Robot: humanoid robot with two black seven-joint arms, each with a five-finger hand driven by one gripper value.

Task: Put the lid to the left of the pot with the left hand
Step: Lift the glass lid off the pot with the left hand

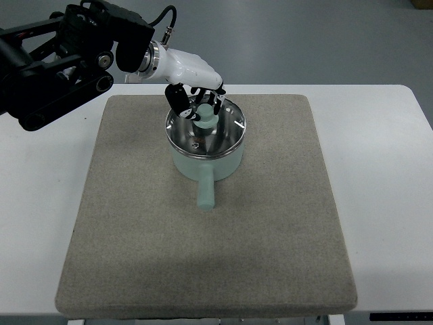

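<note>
Beige mat (203,271): covers white table (392,203), frame centre.
Pot (205,161): mint, mid-mat, handle pointing to bottom of frame.
Lid (205,125): clear glass, on pot, mint knob (205,114).
Left hand (196,78): from upper left, fingers (179,98) curled round knob, gripping it.

Bright, even overhead light; sharp, soft shadows.

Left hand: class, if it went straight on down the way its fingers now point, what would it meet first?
The left hand would most likely meet the lid's knob first, on the pot. Its fingers already hang around it; contact is unclear from above.
</note>
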